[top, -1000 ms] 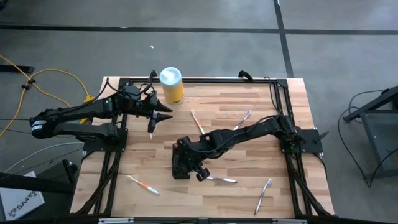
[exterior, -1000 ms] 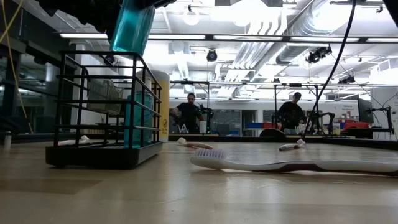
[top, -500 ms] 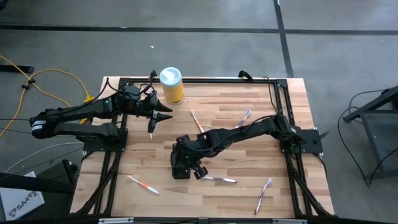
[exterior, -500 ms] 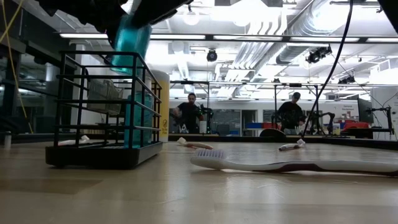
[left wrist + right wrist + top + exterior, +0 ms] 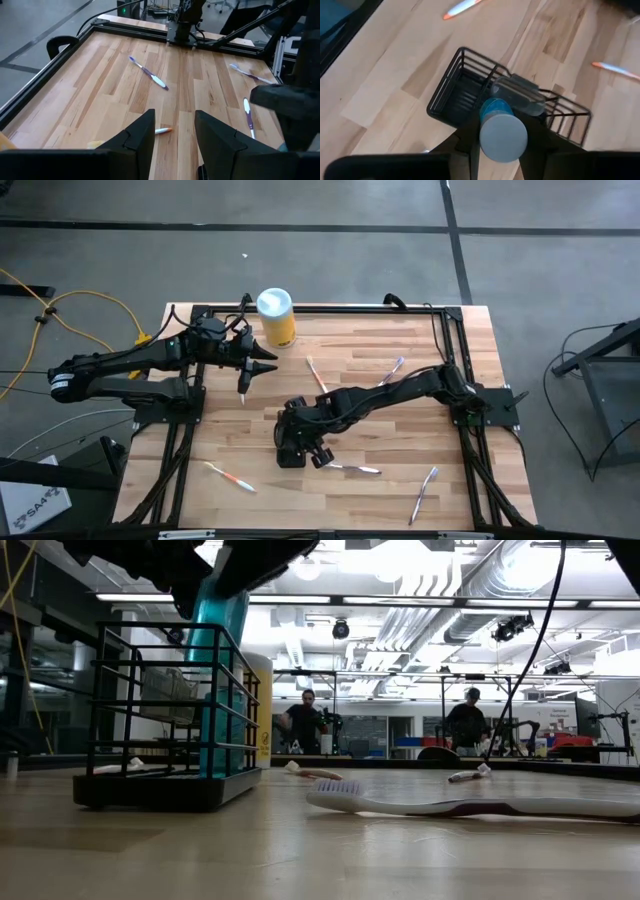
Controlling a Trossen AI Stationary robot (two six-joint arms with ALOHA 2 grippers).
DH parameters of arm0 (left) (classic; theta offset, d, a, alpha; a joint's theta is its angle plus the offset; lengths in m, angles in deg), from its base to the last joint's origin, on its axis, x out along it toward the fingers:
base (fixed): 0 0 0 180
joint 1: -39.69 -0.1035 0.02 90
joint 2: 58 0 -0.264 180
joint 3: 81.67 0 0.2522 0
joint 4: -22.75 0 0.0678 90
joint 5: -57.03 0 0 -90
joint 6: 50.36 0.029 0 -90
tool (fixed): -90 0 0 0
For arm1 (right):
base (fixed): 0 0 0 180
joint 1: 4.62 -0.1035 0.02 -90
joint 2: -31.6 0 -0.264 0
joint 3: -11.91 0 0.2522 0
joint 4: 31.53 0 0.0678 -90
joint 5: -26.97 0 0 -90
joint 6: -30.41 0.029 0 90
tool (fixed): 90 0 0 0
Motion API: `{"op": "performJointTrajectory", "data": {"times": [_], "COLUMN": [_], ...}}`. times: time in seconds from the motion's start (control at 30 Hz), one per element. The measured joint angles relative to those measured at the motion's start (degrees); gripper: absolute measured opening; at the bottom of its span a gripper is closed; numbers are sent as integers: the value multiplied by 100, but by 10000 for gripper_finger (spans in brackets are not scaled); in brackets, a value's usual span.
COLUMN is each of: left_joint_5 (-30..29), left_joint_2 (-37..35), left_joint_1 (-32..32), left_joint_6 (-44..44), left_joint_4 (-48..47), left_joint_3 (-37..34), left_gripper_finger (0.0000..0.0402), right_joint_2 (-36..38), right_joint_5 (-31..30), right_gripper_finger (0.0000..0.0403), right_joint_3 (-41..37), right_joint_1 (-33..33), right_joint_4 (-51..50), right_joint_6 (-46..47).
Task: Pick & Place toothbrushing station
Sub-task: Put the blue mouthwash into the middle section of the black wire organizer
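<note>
High view, with the black wire toothbrushing station (image 5: 289,444) as the landmark near the middle of the wooden table (image 5: 460,470): a little to the station's left and toward the table's back edge, the left gripper (image 5: 256,368) hangs over the boards with its two fingers apart and nothing between them. A yellow canister with a white lid (image 5: 275,316) stands just behind that gripper, at the back edge. To the station's left and nearer the front edge lies an orange-tipped toothbrush (image 5: 230,477).

Directly above the station is the right gripper (image 5: 305,432), its arm reaching in from the table's right side. In the right wrist view its fingers (image 5: 535,131) are clamped on a teal tube with a grey cap (image 5: 501,131), held upright over the open top of the station (image 5: 451,95); a clear cup-like piece (image 5: 518,95) sits in the station beside the tube. The low view shows the teal tube (image 5: 218,630) reaching down past the station's top rail (image 5: 165,632), with the station standing flat on the table.

Behind the station and a little to its right lies an orange-handled toothbrush (image 5: 317,375), and farther right a purple one (image 5: 390,371). Just to the station's right, nearly touching its front corner, lies a white toothbrush (image 5: 355,469); farther right, near the front edge, lies another (image 5: 425,493). In the low view two people (image 5: 303,725) stand in the room far behind the table.
</note>
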Motion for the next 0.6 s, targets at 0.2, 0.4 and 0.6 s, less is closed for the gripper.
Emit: {"op": "performJointTrajectory", "data": {"times": [0.2, 0.4, 0.6], "left_joint_5": [0, 0, 0], "left_joint_2": [0, 0, 2], "left_joint_1": [-2, 0, 0], "left_joint_6": [-2, -2, 0], "left_joint_4": [-3, 2, 57], "left_joint_3": [0, 0, 0], "left_gripper_finger": [136, 136, 136], "right_joint_2": [-110, -178, -285], "right_joint_5": [30, 136, 189], "right_gripper_finger": [86, 86, 86], "right_joint_3": [-3, 1, -1], "right_joint_1": [26, 44, 74], "right_joint_4": [1, 42, 55], "right_joint_6": [6, -11, -22]}}
